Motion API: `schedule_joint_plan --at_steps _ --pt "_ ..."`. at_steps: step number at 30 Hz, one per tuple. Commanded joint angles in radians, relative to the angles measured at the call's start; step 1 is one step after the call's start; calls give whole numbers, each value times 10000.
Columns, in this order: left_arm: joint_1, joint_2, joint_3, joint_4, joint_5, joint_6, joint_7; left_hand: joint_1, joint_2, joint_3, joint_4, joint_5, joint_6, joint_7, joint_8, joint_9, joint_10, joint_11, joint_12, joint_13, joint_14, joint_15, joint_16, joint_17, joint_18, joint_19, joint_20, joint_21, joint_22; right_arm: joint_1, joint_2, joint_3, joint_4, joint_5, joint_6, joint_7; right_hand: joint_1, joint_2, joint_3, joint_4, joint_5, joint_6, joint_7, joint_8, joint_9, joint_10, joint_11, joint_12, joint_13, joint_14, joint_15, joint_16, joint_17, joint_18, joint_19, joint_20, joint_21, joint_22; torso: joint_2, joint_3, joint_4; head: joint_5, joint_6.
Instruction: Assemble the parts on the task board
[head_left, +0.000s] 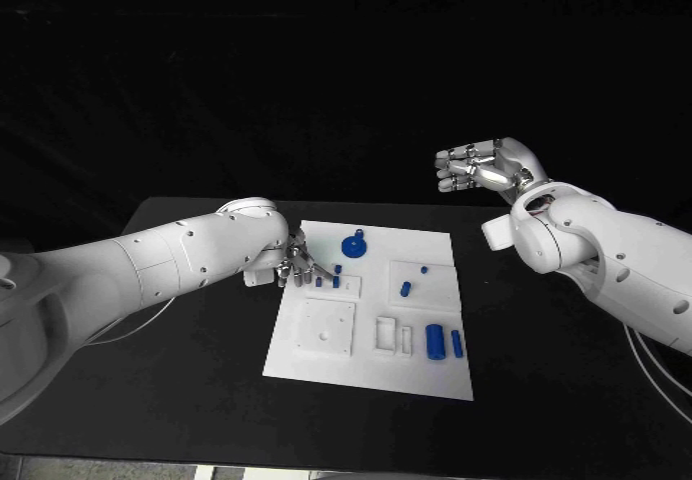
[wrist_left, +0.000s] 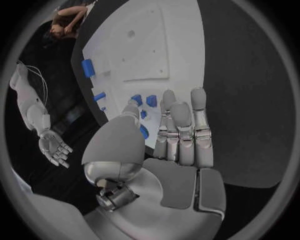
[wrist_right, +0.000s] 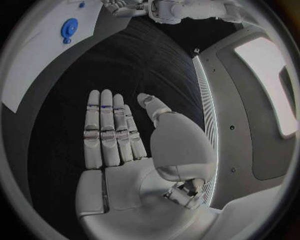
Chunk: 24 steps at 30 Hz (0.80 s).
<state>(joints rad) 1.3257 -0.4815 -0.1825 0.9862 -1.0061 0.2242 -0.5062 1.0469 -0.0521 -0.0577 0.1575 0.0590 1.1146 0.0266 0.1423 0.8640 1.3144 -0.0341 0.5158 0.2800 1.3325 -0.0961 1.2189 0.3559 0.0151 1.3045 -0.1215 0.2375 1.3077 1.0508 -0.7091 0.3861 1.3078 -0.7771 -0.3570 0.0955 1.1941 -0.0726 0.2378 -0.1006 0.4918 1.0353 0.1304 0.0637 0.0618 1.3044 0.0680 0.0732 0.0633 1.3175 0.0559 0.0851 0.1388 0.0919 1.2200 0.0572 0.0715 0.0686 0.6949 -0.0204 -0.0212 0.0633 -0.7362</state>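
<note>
My left hand (head_left: 296, 266) hovered open at the task board (head_left: 325, 355), small blue parts (head_left: 327, 282) just beyond its fingertips (wrist_left: 181, 107); my right hand (head_left: 485, 166) hung empty, well apart. Closing carelessly risked scattering those neighbouring parts.

- The left arm reaches in across the table, its left hand (head_left: 296, 264) low at the far-left edge of the white plate, fingers partly bent, holding nothing.
- The right arm is raised and bent, the right hand (head_left: 483, 166) held high and well apart from the left, its palm bare.
</note>
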Motion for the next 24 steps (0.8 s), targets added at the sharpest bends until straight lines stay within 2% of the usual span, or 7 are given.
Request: schedule_joint_plan --at_steps 1,6,10,13,15,18,24 --pt "7 -54 91 77 567 -200 34 -78 -89 80 63 -25 -70 -23 64 -24 -57 -3 52 -12 -57 -2 -9 -15 28 6 61 -55 168 -13 2 6 4 -66 140 61 -3 -21 30 4 56 -23 48 -15 9 -84 18 -40 -16 -70 -5 -53 -14 30 -62 -11 19 -11 -6 2 8 -12 -1" --pt "12 -158 271 162 940 -410 106 -65 -224 185 267 -40 -84 -22 98 -65 -59 -4 67 -37 -54 -4 5 -37 24 8 57 -60 172 -19 1 6 0 -64 142 62 -3 -21 30 4 56 -23 48 -15 9 -84 18 -40 -16 -70 -5 -53 -14 30 -62 -11 19 -11 -6 0 10 -10 5" --pt "25 -226 348 219 1251 -512 154 -79 56 58 138 -32 -90 -25 117 -84 -54 -7 79 -48 -46 -7 3 -52 27 11 56 -71 163 -23 1 6 -3 -63 142 64 -3 -21 30 4 56 -23 48 -15 9 -84 18 -40 -16 -70 -5 -53 -14 30 -62 -11 19 -11 -8 4 3 -3 5" --pt "33 -273 380 268 1379 -494 165 -43 516 -210 -307 37 -104 -17 103 -140 -62 -5 90 -55 -50 -5 14 -58 27 12 59 -74 167 -26 -2 6 -9 -61 147 63 -3 -21 30 4 56 -23 48 -15 9 -84 18 -40 -16 -70 -5 -53 -14 30 -62 -11 19 -11 -7 2 4 -3 10" --pt "36 -298 388 295 1412 -462 150 49 780 -324 -548 388 -91 13 -51 -464 -70 8 86 -61 -57 5 14 -62 30 0 67 -83 165 -28 -6 6 -11 -60 148 61 -9 -17 17 10 63 -25 48 -15 9 -84 18 -39 -16 -70 -5 -51 -14 30 -64 -11 20 -11 -7 2 7 1 6" --pt "38 -322 392 315 1326 -422 130 119 997 -554 -834 501 -56 27 -113 -809 -92 23 66 -78 -75 21 12 -71 33 -12 77 -89 170 -30 -12 6 -13 -59 148 59 -15 -14 5 15 68 -26 48 -15 9 -84 18 -38 -15 -69 -5 -49 -14 31 -65 -10 20 -11 -8 2 21 2 8" --pt "39 -325 392 310 774 -299 102 234 1181 -665 -1076 632 -93 73 -141 -1153 -123 42 9 -122 -108 44 -8 -83 42 -31 99 -113 164 -32 -19 6 -3 -58 145 57 -15 -14 5 15 68 -26 48 -15 9 -84 18 -38 -15 -69 -5 -49 -14 31 -65 -10 20 -11 -6 -2 8 31 20"
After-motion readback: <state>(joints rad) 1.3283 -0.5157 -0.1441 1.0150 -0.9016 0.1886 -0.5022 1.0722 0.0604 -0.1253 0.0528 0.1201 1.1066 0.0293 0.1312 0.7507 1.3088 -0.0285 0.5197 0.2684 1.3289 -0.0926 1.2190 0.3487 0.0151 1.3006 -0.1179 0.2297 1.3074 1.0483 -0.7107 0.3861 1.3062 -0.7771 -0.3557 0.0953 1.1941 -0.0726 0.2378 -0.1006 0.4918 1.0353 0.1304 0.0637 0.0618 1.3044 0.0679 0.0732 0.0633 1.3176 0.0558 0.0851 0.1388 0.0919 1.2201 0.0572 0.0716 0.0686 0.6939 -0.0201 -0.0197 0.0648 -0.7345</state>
